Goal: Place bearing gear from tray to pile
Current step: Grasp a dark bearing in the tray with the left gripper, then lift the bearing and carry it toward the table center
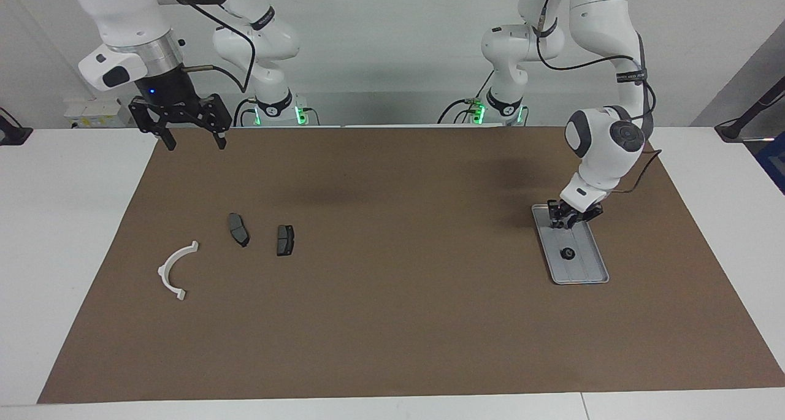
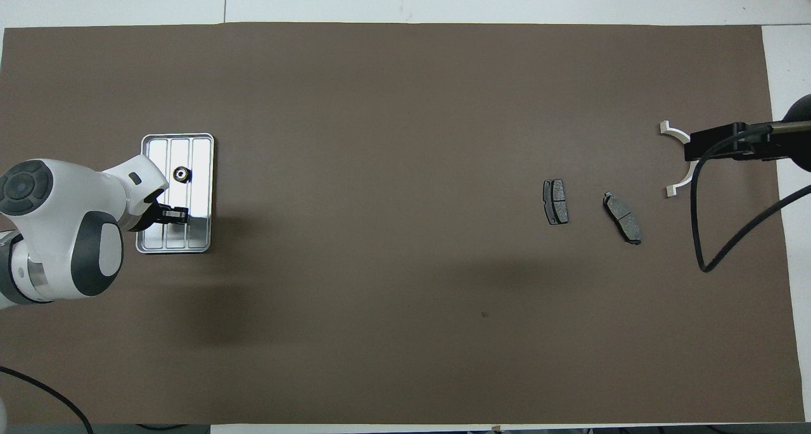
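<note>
White worktop (image 1: 73,224) carries a wide brown mat (image 1: 392,316), and both arms rise in front of a plain pale wall.

The left arm (image 1: 604,141) reaches down so that the left jaws stand inside the tray (image 1: 589,270), at its end nearer the robots. They are partly open and still closing, low against the tray floor. Whether they pinch anything I cannot tell: the tips are one dark mass. Just beside them, farther from the robots and still in the tray, lies a small black gear (image 1: 568,253), clear of the fingers. From overhead the gear (image 2: 182,174) sits in the middle channel of the tray (image 2: 199,149).

The right arm (image 1: 129,34) waits with the right jaws raised and spread wide, holding nothing. In the facing view they hang over the mat's edge nearest the robots, at that arm's end of the worktop. Below them on the mat, farther from the robots, lies the pile: a white bracket (image 1: 175,273) and two dark pads (image 1: 238,229), the second pad (image 1: 285,240) just beside the first, toward the left jaws. From overhead the raised jaws cover the middle of the bracket (image 2: 673,130), and a black cable (image 2: 697,231) loops down from them. Pile and tray lie well apart.
</note>
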`<state>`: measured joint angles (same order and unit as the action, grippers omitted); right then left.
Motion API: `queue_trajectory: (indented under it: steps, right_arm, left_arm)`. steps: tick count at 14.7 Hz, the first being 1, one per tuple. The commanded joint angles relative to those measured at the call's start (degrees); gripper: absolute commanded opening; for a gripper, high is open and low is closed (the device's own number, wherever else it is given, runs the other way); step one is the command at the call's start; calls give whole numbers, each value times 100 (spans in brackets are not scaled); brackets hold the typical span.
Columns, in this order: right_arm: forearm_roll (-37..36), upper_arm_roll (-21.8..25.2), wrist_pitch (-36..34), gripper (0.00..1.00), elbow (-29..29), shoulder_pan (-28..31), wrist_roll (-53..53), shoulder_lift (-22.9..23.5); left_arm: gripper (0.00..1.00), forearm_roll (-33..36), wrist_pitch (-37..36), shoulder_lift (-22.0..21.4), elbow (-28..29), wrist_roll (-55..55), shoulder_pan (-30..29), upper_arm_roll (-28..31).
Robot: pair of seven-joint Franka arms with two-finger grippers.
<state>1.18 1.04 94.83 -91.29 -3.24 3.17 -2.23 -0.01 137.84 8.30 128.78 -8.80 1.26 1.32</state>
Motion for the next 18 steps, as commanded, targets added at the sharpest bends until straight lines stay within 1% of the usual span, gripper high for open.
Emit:
queue_trajectory:
  steps: [1,3,5,6,8,9,10,11,13,14,16,17,18]
  right_arm:
    - [23,-8,168,100,-153,-28,-1,-102]
    - [23,-8,159,100,-170,33,-9,-111]
    - [31,10,168,100,-179,112,-10,-111]
    - [31,19,168,100,-170,148,-9,-102]
    - [31,28,168,100,-170,227,-45,-102]
    - [31,36,168,100,-170,236,-45,-102]
    - [31,36,168,100,-170,227,-53,-102]
    - [31,28,142,100,-170,218,-53,-102]
    - [31,10,54,100,-196,122,-62,-137]
    - [31,1,1,100,-327,87,-62,-216]
    - [31,-8,1,100,-398,86,-62,-243]
    - [31,-8,-8,100,-407,86,-62,-243]
    - [31,-8,1,100,-433,86,-53,-278]
  left_arm:
    - [0,80,199,14,42,308,32,-9]
    - [0,54,173,75,-37,344,41,-9]
    - [0,27,-10,102,-335,362,41,-18]
    - [0,-25,-325,110,-606,370,41,-18]
    - [0,-358,-1115,145,-1335,440,137,-18]
    - [0,-455,-1371,180,-1599,606,164,-10]
    - [0,-465,-1504,207,-1776,999,181,-18]
    - [0,-465,-1506,207,-1830,1377,338,-18]
    - [0,-404,-1488,190,-1857,2272,777,-1]
    - [0,-256,-1471,181,-1848,2817,1066,8]
    - [0,428,-1383,189,-1883,4396,1611,-9]
    - [0,631,-1287,189,-1883,5231,1884,-9]
    - [0,668,-1199,189,-1866,5979,2165,-9]
